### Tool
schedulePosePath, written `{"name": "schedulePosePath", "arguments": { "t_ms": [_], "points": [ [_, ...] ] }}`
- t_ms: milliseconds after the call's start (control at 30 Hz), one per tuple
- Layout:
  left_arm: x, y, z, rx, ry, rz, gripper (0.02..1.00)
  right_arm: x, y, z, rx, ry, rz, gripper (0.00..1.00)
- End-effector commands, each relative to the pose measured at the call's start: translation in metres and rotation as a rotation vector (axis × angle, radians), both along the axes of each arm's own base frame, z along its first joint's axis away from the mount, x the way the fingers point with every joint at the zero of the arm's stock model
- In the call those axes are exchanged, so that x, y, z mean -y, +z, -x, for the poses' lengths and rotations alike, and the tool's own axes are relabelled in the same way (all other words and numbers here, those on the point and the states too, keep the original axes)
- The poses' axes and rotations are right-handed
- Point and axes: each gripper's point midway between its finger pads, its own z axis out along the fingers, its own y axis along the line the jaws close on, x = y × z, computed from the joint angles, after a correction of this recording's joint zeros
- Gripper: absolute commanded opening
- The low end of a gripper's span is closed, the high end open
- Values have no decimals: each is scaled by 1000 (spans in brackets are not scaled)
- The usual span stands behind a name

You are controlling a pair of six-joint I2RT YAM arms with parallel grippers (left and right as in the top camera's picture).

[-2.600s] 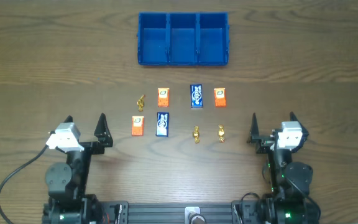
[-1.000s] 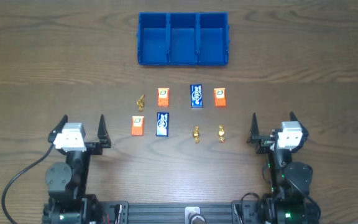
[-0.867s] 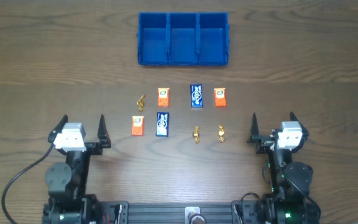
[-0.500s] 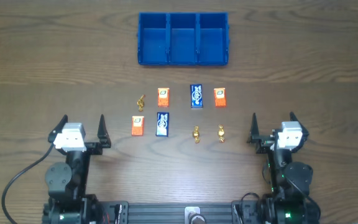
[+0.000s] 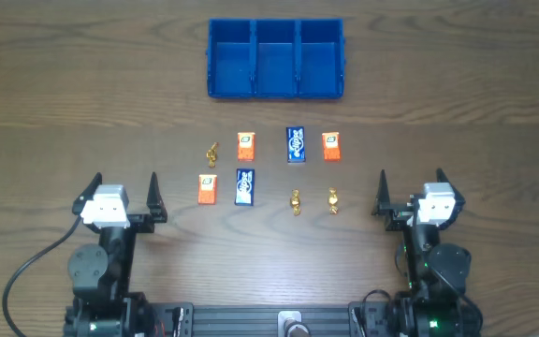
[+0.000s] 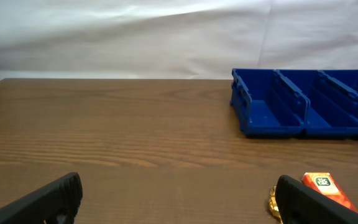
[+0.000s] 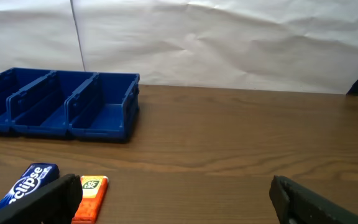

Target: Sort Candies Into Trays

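Left end effector (image 5: 125, 189) and right end effector (image 5: 411, 189) are both sitting close to their bases with fingers spread wide and gripping nothing, one flanking each side of the candy group on the table (image 5: 64, 112). Blue tray (image 5: 276, 90) with three compartments is standing at the far side, well apart from both arms. All candies are lying on the table between tray and arms in two loose rows, not touching each other: three orange packs (image 5: 245, 145), two blue packs (image 5: 295, 144) and three gold candies (image 5: 295, 202); far row is running gold, orange, blue, orange, and near row orange, blue, gold, gold
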Motion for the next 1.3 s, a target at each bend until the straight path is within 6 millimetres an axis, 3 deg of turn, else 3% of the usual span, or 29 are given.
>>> {"name": "schedulePosePath", "arguments": {
  "t_ms": [33,267,400,500,600,733,867,1033,1300],
  "points": [
    [-2,-17,1,-48,8,-17,998,-2,-2,0,2,12,10,998],
    [-5,-12,0,-29,31,-23,998,-2,-2,0,2,12,10,998],
    [23,20,1,-47,-91,48,998,-2,-2,0,2,12,10,998],
    [46,45,-2,-233,-163,138,1000,-2,-2,0,2,12,10,998],
    [68,51,-11,-454,-209,149,1000,-2,-2,0,2,12,10,998],
    [84,21,-28,-753,-126,110,1000,-2,-2,0,2,12,10,998],
    [98,-35,-36,-982,-51,53,1000,-2,-2,0,2,12,10,998],
    [100,-91,-31,-1168,24,39,1000,-2,-2,0,2,12,10,998],
    [110,-137,-23,-1284,70,-18,998,-2,-2,0,2,12,10,998]
  ]
}}
